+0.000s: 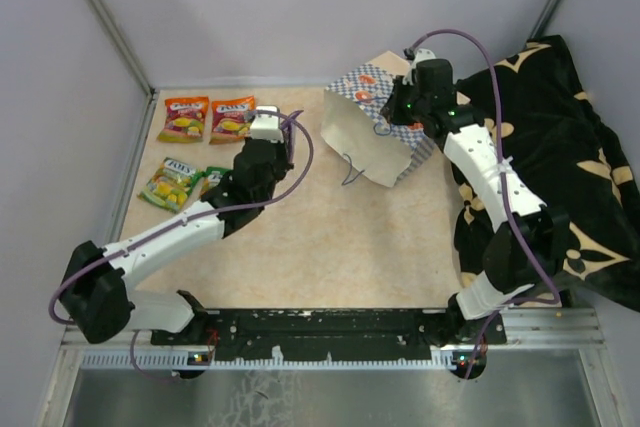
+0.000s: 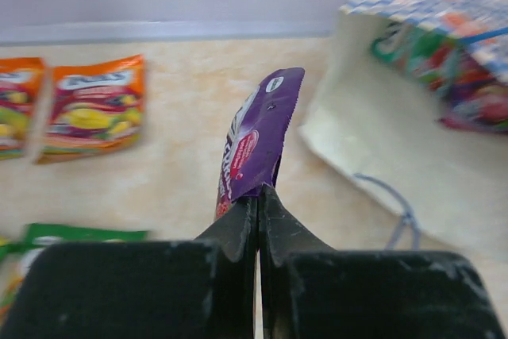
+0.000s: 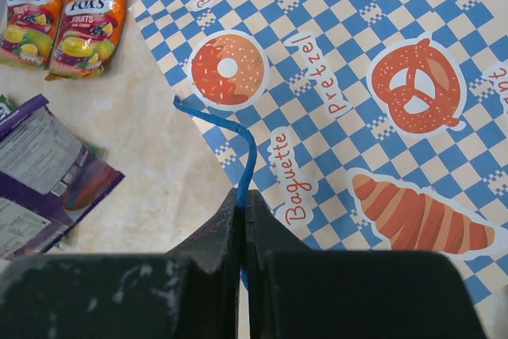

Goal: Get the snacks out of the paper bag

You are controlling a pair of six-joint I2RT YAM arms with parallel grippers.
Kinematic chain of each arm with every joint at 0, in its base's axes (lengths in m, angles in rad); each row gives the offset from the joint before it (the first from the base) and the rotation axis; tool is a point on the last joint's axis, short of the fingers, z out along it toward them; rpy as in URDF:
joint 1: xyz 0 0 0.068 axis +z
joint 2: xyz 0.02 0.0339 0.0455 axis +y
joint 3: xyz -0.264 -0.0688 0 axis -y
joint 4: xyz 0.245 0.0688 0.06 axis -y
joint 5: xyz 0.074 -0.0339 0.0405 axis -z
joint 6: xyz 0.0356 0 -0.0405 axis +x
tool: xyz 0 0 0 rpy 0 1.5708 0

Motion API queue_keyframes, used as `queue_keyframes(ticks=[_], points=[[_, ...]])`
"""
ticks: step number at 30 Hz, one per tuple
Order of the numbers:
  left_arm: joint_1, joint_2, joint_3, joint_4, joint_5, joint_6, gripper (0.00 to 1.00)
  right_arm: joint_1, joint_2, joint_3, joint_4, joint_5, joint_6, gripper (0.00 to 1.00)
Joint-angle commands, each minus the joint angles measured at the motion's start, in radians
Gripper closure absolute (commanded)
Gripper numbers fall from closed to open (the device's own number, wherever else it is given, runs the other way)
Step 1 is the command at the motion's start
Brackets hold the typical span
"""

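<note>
Left gripper [image 2: 258, 196]: fingers nearly together, pinching the lower edge of the purple packet; it hangs above the bench's left half, between the laid-out snacks and the bag.
Purple packet [image 2: 262, 136]: glossy, standing up out of the fingertips and leaning away from the camera, clear of the bench top.
Paper bag [image 1: 365, 132]: lies on its side toward the far edge, right of the middle, its mouth turned toward the left arm; the blue-white checked side with doughnut, pretzel and croissant motifs faces up.
Packets inside [image 2: 444, 69]: a blurred cluster of green and red wrappers shows in the bag's mouth; their number cannot be told.
Blue cord handle [image 3: 248, 156]: rises from the checked side in a thin loop, caught at its near end.
Right gripper [image 3: 244, 196]: fingers closed tight on that cord, over the bag's far end.
Orange packets [image 1: 208, 119]: two, flat and side by side near the far left corner.
Green packets [image 1: 172, 183]: near the left edge, on the near side of the orange pair, one partly hidden by the left arm.
Black cloth [image 1: 560, 147]: gold flower marks, bunched along the right edge.
Bench [image 1: 330, 237]: beige mottled top.
</note>
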Motion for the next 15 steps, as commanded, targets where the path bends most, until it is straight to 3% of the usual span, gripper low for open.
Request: queue_keyframes(ticks=[1,5,10,15], points=[[0.045,0.040,0.113,-0.269,-0.162,0.277,1.00,-0.012,-0.016,0.000,0.062,-0.020,0.002,1.00],[0.061,0.202,0.232,-0.367,-0.358,0.346,1.00,-0.012,-0.013,-0.002,0.062,-0.031,0.003,1.00],[0.074,0.547,0.560,-0.798,-0.347,0.087,1.00,-0.013,-0.026,-0.023,0.062,-0.036,0.003,1.00],[0.046,0.848,0.858,-1.072,-0.419,-0.068,1.00,-0.012,-0.043,-0.046,0.057,-0.033,-0.006,1.00]])
